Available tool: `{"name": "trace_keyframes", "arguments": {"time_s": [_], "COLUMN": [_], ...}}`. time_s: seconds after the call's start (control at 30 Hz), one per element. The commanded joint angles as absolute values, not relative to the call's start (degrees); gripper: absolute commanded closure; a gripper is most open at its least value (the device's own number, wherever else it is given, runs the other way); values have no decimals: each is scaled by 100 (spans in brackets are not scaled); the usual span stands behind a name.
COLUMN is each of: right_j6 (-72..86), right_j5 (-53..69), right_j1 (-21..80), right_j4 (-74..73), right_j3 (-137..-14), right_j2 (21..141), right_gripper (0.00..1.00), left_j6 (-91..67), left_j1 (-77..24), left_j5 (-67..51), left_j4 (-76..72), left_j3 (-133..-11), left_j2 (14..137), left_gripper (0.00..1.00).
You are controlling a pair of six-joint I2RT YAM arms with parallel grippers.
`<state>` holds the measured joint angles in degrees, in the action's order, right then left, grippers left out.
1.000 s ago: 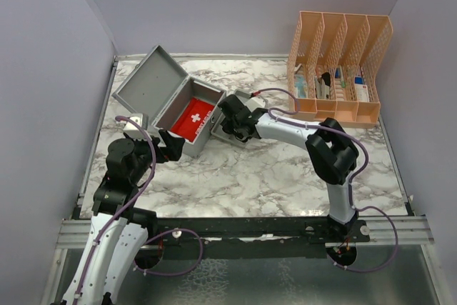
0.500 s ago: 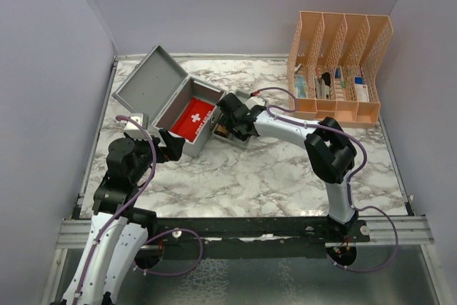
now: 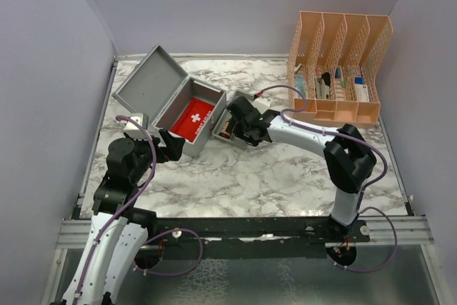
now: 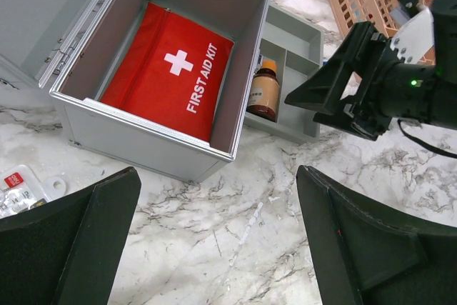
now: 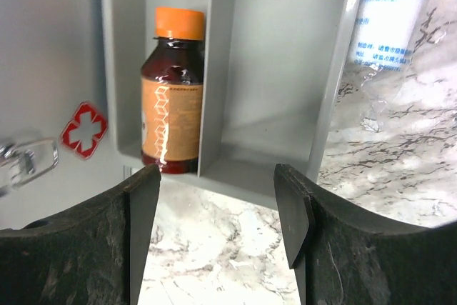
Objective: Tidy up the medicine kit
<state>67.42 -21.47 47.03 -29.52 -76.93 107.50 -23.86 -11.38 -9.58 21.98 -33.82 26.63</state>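
Medicine kit (image 3: 151,82): where on the table (image 3: 285,176), Sam?

Sam: Top view, 10 o'clock area of the marble. Lid up, leaning back toward 10. Peach organizer (image 3: 339,55) at 2 o'clock, well apart from it.

Lee: Inner tray?

Sam: Grey tray (image 4: 294,41) is out on the table, just beside the kit at its 3 o'clock. Red pouch (image 4: 171,69) flat on the kit's floor. Brown bottle (image 5: 171,105), orange cap, lies in the tray's narrow compartment, the one nearest the kit.

Lee: Jaws vs kit?

Sam: Left gripper (image 4: 218,171) at the kit's 7 o'clock, jaws wide apart, empty. Kit's near wall sits just ahead of them, not between. Right gripper (image 5: 216,169) over the tray's near edge, jaws apart, holding nothing. Tray edge and bottle base show in the gap, no contact visible.

Small stuff: white bottle (image 5: 396,5) on the marble just outside the tray, 1 o'clock in the right wrist view. Blister pack (image 4: 14,191) at 9 o'clock of the left jaws.
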Motion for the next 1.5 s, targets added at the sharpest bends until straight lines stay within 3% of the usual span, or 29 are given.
{"name": "trace_keyframes", "arguments": {"time_s": [0.0, 0.23, 0.5, 0.9, 1.07, 1.47], "right_j6": [5807, 5193, 3840, 4111, 2837, 1505], "right_j5": [-1922, -1952, -2787, -2505, -1448, -1099], "right_j1": [4658, 4555, 4150, 2506, 1967, 1898], "right_j4": [-2617, -2890, -2937, -2811, -2530, -2904], "right_j3": [-7493, -7197, -6224, -4828, -5110, -5775], "right_j2": [10225, 9930, 8580, 6887, 7135, 8581], "right_gripper": [34, 39, 39, 38, 38, 38], "left_j6": [-2364, -2375, -2422, -2144, -2167, -2405], "left_j1": [-1141, -1142, -1138, -1142, -1143, -1223], "left_j5": [-975, -1038, -1341, -2487, -3355, -4207], "left_j4": [2146, 2126, 2136, 1709, 1697, 1747], "left_j3": [-3374, -3391, -3482, -3356, -3724, -4478], "left_j2": [2619, 2678, 2963, 2612, 3026, 3923], "left_gripper": [5, 1, 1, 1, 1, 3]}}
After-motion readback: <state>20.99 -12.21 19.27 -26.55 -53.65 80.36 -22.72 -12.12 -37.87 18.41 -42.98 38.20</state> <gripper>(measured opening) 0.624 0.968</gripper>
